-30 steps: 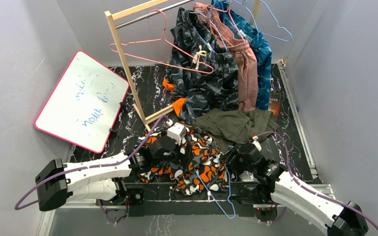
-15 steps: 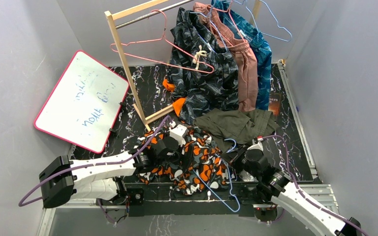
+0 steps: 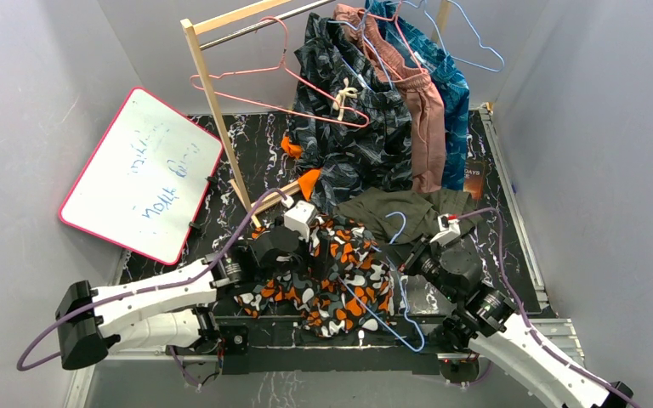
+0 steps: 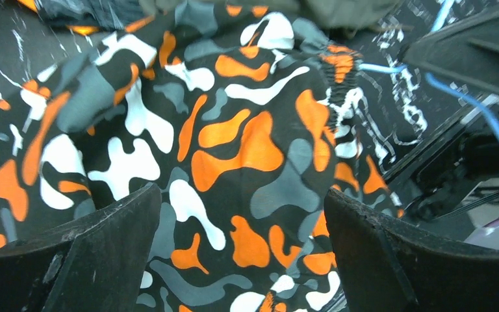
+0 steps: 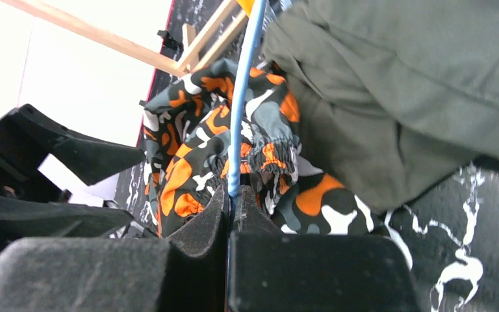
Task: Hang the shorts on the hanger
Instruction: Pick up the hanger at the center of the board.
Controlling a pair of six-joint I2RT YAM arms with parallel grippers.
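The camouflage shorts (image 3: 340,276) lie crumpled at the near middle of the table. The hanger (image 3: 401,293), a thin light-blue wire, slants across their right edge, its hook (image 3: 398,223) over the olive cloth. My right gripper (image 5: 232,195) is shut on the hanger (image 5: 240,117), the wire rising straight out from between the pressed fingertips; in the top view this gripper (image 3: 415,262) sits just right of the shorts. My left gripper (image 4: 242,195) stands wide open directly above the shorts (image 4: 234,149), nothing between its fingers. In the top view it (image 3: 304,253) hovers at their left part.
Plain olive-green shorts (image 3: 404,212) lie behind the right gripper. A wooden rack (image 3: 217,102) at the back carries pink hangers (image 3: 281,93) and hung garments (image 3: 366,110). A pink-rimmed whiteboard (image 3: 140,174) leans at the left. Grey walls close in both sides.
The right gripper shut on the blue hanger wire and drew it up, so the hook now shows over the olive shorts. The left gripper stayed open and shifted slightly farther away.
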